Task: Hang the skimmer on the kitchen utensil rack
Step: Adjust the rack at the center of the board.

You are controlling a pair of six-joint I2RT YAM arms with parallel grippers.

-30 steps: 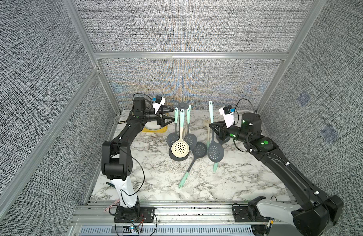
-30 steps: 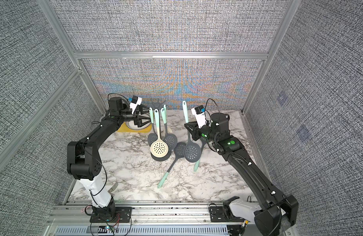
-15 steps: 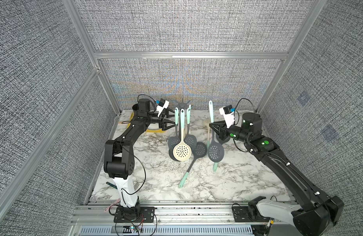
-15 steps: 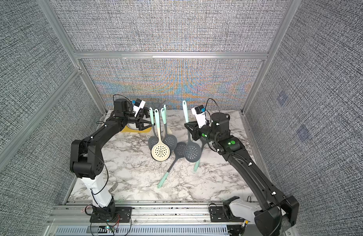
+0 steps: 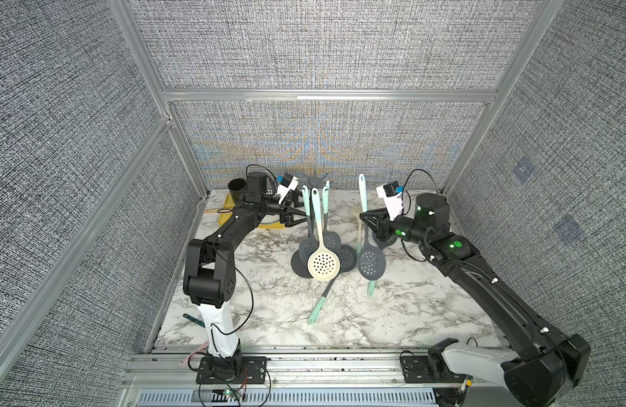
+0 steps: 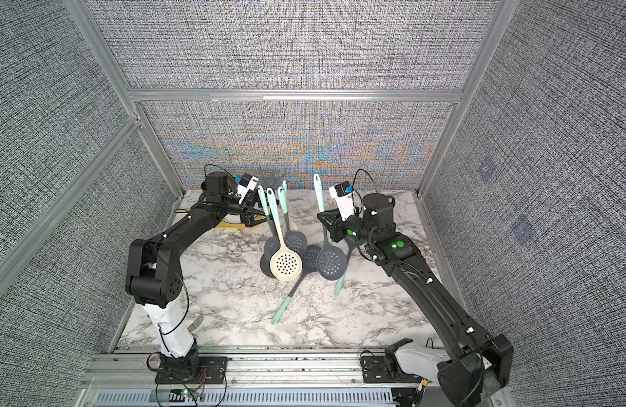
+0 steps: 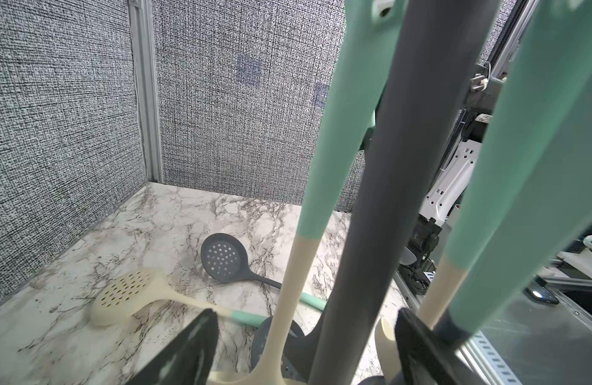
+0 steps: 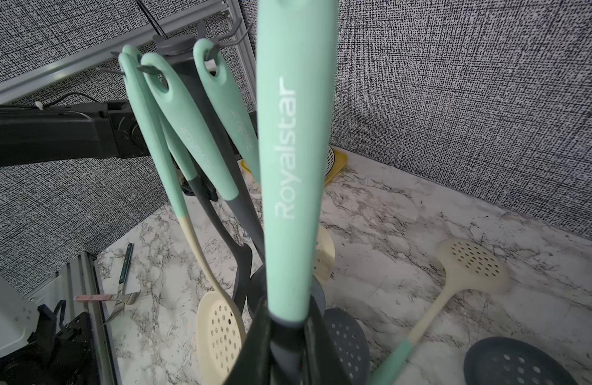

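The left gripper (image 7: 306, 320) has advanced to straddle the kitchen utensil rack (image 5: 315, 182).

Eight skimmers. Four hang on the one rack (image 5: 315, 180) mid-table: two grey hanging skimmers (image 5: 331, 241), two cream hanging skimmers (image 5: 323, 262). One grey held skimmer (image 5: 371, 262) stands at its 3 o'clock. Three lie flat: front grey skimmer (image 5: 346, 257) toward 6 o'clock, side grey skimmer (image 7: 224, 260) and flat cream skimmer (image 5: 355, 211) toward 2 o'clock. One yellow tray (image 5: 228, 210), one black cup (image 5: 236, 188), 10 o'clock.

White, grey-veined marble-pattern surface (image 5: 276, 317); dark grey rack (image 5: 315, 180); right skimmer (image 5: 371, 262) mint-handled, dark grey perforated head; cream skimmer (image 5: 323, 263); yellow tray (image 5: 228, 210).
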